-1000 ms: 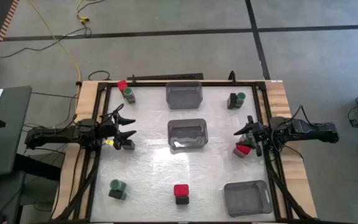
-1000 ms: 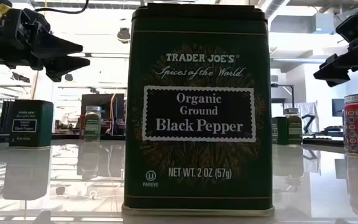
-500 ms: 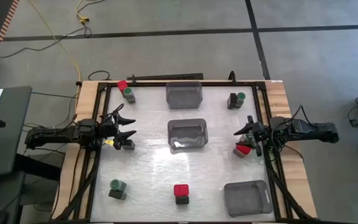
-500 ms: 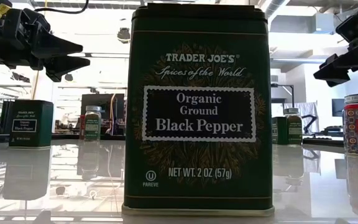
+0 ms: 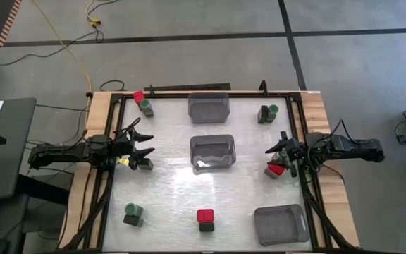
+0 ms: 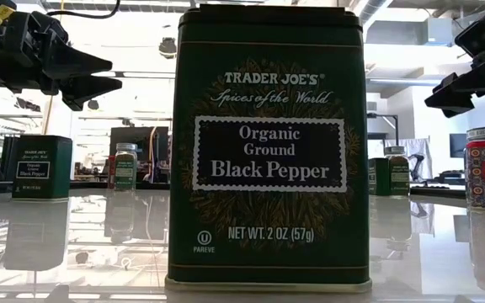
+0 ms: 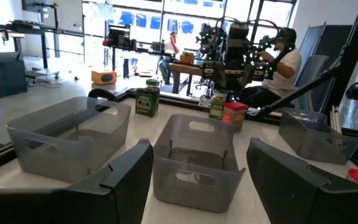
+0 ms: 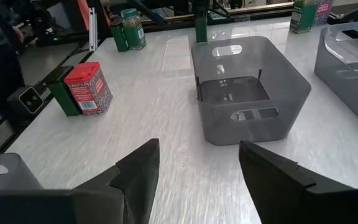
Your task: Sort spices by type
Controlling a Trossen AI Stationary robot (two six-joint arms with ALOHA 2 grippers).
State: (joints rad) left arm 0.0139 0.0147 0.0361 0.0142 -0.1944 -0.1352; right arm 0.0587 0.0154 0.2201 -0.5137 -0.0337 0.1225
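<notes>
The spices stand upright in small groups on the white table. A red-capped tin and a green-capped jar (image 5: 143, 103) are at the far left, and a dark tin with a green-capped jar (image 5: 268, 113) at the far right. A dark tin (image 5: 145, 164) stands just near-side of my left gripper (image 5: 148, 143). A red tin (image 5: 275, 170) stands below my right gripper (image 5: 276, 144). A green-capped jar (image 5: 133, 214) is near left, and a red tin beside a black pepper tin (image 6: 268, 147) at the near centre. Both grippers hover open above the table, pointing toward the middle.
Three translucent grey bins stand on the table: far centre (image 5: 208, 106), centre (image 5: 213, 152) and near right (image 5: 280, 224). A dark frame (image 5: 111, 141) runs round the table's edges. People sit at desks in the room beyond (image 7: 278, 62).
</notes>
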